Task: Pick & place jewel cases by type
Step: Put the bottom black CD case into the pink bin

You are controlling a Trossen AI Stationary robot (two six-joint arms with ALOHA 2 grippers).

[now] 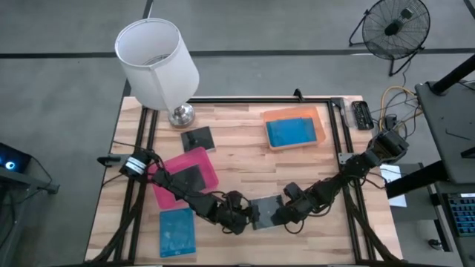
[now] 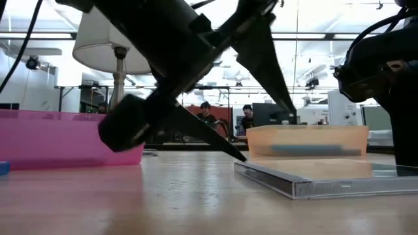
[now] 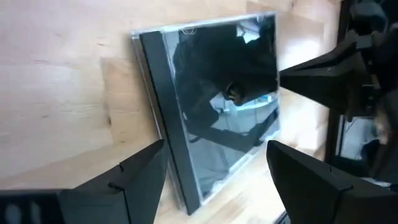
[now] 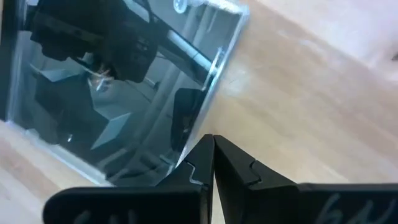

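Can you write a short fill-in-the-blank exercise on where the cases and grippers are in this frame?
1. The dark jewel case lying flat at the table's front edge sits between the two ____.
2. The orange tray holds a case coloured ____.
3. The right gripper has its fingers ____.
4. The left gripper has its fingers ____.

Missing words: grippers; blue; shut; open

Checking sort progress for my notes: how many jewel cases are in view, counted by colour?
Blue jewel cases: 2
Dark jewel cases: 3
Total: 5 in view; any case stacked under another would not show.
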